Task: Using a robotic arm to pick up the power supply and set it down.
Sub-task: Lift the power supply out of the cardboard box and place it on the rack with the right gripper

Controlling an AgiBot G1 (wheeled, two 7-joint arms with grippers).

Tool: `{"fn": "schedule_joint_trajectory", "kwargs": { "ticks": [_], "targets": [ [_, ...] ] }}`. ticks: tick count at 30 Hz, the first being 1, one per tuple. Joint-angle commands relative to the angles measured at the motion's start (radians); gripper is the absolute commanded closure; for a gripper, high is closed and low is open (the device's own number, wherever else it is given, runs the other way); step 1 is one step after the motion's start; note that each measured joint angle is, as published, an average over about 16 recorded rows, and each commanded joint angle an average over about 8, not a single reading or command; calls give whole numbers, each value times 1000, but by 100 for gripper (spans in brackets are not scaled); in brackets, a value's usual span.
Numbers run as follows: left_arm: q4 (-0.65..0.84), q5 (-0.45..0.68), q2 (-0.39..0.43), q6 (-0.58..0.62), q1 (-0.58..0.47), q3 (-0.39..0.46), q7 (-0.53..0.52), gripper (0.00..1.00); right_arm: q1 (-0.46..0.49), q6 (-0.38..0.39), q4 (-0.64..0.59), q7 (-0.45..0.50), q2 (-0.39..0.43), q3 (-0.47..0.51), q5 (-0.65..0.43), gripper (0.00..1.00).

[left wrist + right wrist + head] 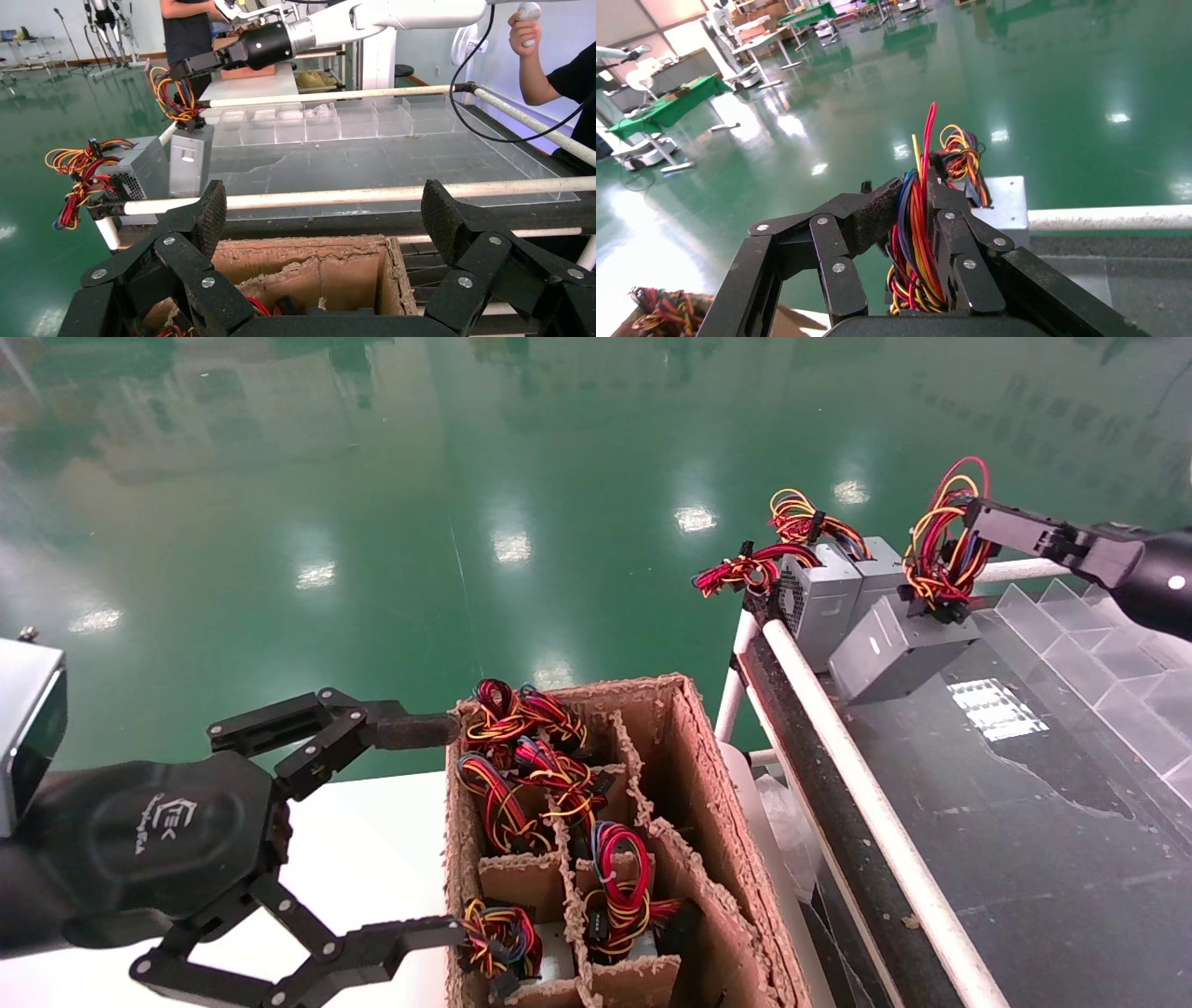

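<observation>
The right gripper is clamped on the wire bundle of a power supply — the right wrist view shows the red, yellow, orange and blue wires pinched between its black linkage fingers. The grey box hangs tilted below the gripper, wire end up. Its lower part is at the dark conveyor surface, close to the far left corner and just inside the white rail along the left edge; whether it rests there or is just clear of it cannot be told. The gripper reaches in from the right, above the box, and touches only the wires, not the metal case.

Just beyond the held unit, at that far left corner, stand two more grey power supplies side by side, their wire loops spilling over the rail towards the green floor. Clear plastic dividers line the far right part of the conveyor.

The left gripper is spread wide, holding nothing. It hovers at the left wall of a cardboard crate, one fingertip near the far left corner and the other near the near left corner. Inside the crate, cardboard partitions separate more wire bundles of stored units. The crate sits on a white table, beside the conveyor's left rail — well apart from the held power supply.
</observation>
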Motion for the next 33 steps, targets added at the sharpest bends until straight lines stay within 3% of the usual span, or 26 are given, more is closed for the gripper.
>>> {"fn": "schedule_joint_trajectory", "kwargs": {
  "ticks": [1, 33],
  "targets": [
    [0, 0, 0, 0, 0, 0, 0, 0, 6, 14, -1, -1, -7, -1, -1, 100],
    [0, -1, 0, 0, 0, 1, 0, 0, 43, 328, -12, 46, -85, -19, -26, 100]
  ]
}}
